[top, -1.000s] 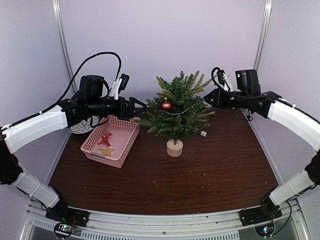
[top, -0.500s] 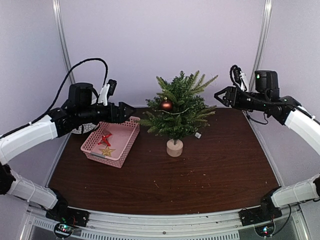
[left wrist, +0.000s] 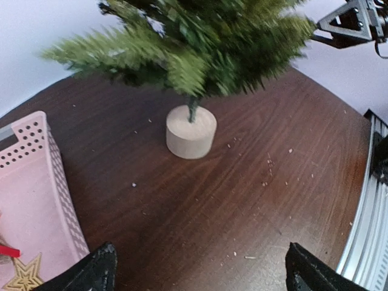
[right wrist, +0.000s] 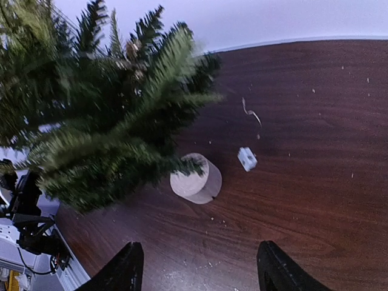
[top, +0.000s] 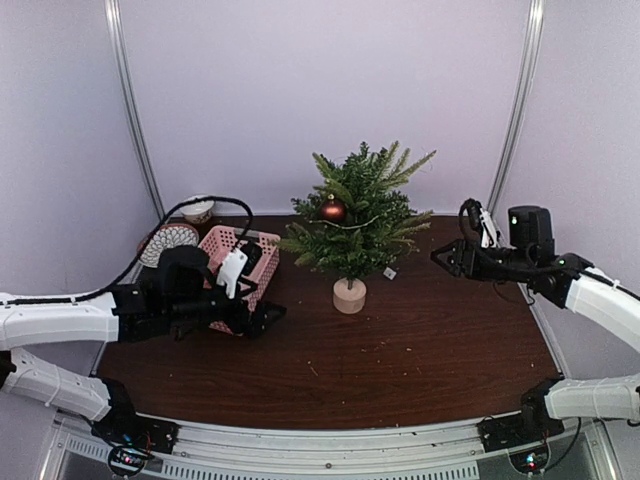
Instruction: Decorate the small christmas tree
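The small christmas tree (top: 355, 225) stands mid-table on its pale stump (top: 349, 296), also seen in the left wrist view (left wrist: 191, 131) and the right wrist view (right wrist: 196, 178). A red-brown ball (top: 333, 209) and a thin string hang in its branches. A small white block (right wrist: 247, 159) shows right of the stump. My left gripper (top: 272, 315) is well above the table, left of the stump, open and empty (left wrist: 203, 276). My right gripper (top: 440, 258) hovers right of the tree, open and empty (right wrist: 200, 267). The pink basket (left wrist: 36, 200) holds a gold star (left wrist: 24, 276).
My left arm covers most of the pink basket (top: 225, 240) in the top view. A patterned bowl (top: 168, 240) and a small bowl (top: 198, 209) sit at the back left. Metal posts and pale walls close in the table.
My left arm has come down from above the basket but is still well above the table, at the basket's front right. My right arm has drawn back from the tree and lowered, its jaws widening.
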### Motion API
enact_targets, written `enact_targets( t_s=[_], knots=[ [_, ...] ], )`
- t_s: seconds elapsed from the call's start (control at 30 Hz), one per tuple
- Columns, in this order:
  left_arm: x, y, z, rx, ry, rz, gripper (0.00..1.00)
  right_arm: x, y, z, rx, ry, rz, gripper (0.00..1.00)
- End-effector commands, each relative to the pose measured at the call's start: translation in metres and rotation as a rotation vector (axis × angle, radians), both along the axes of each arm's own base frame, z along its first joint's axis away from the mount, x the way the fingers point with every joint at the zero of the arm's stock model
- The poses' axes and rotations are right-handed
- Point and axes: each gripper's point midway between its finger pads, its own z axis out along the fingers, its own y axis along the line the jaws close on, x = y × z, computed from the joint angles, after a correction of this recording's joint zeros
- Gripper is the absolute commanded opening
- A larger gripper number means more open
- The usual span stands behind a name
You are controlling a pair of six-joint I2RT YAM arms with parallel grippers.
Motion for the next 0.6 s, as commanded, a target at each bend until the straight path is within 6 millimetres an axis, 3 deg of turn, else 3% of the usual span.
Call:
enact_targets(
  t_s=[0.0,0.13,0.27,0.37,0.57],
  knots=[
    [-0.012,-0.018,-0.008,-0.031,-0.158,0.016,0.98,-0.012,-0.006,-0.002,0.058,-0.105,-0.012,0.67],
    [-0.028,-0.039,-0.039,0.011,-0.184,-0.011,0.98,-0.021,-0.018,-0.017,0.023,-0.132,-0.053,0.67],
    [-0.034,-0.062,-0.057,0.059,-0.22,-0.001,0.97,-0.028,-0.019,-0.025,-0.012,-0.13,-0.032,0.64],
    [-0.028,-0.075,-0.071,0.049,-0.216,0.028,0.93,-0.032,-0.02,-0.03,0.0,-0.128,-0.035,0.62],
    [-0.009,-0.092,-0.078,-0.01,-0.266,0.114,0.79,-0.038,-0.024,-0.039,0.011,-0.126,-0.054,0.6]
  ],
)
